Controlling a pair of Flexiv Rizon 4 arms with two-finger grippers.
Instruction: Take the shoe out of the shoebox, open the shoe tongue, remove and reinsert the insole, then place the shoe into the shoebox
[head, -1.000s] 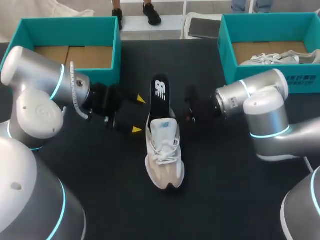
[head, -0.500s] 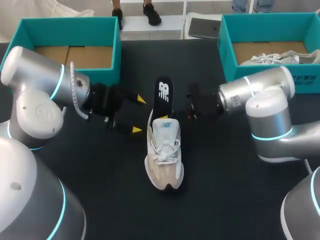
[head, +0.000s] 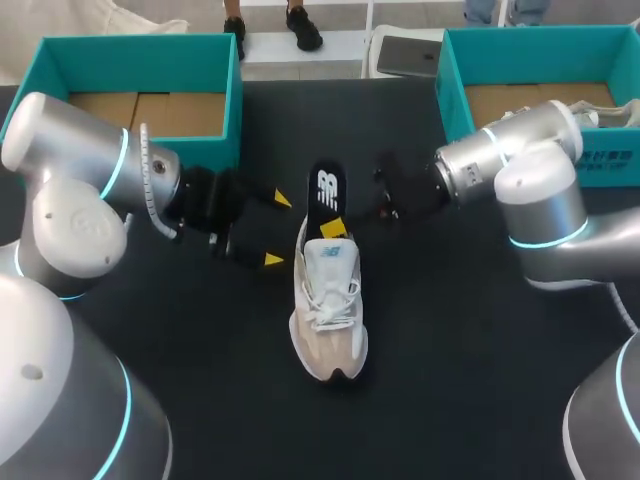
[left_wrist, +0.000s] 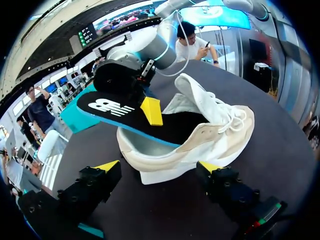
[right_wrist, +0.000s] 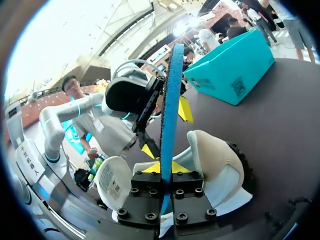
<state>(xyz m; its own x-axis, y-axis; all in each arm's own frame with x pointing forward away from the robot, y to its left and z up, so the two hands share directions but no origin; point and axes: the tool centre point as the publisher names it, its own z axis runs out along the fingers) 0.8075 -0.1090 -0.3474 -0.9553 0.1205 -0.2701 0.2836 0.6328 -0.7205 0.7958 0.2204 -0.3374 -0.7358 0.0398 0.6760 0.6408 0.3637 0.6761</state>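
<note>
While the shoe (head: 328, 310) lies mid-table, toe toward me, the insole (head: 324, 190) juts half out of its heel, pinched edgewise by the right gripper (head: 335, 226). The left gripper (head: 276, 229) hangs spread beside the heel. This looks like the insole step, and the next move likely needs the shoe steadied.

Shoe (head: 328, 318) mouth blocked w/ insole (head: 325, 188).

Insole's halfway out of the sneaker, right at mid-table!
The beige-and-white shoe (head: 328, 305) sits upright, toe near, tongue lifted. The insole (head: 324, 192), black on top with a white logo and blue underneath, slants out of the shoe's heel opening toward the far side, pinched in the right gripper (head: 331, 226). An open teal shoebox (head: 140, 42) stands far left.
</note>
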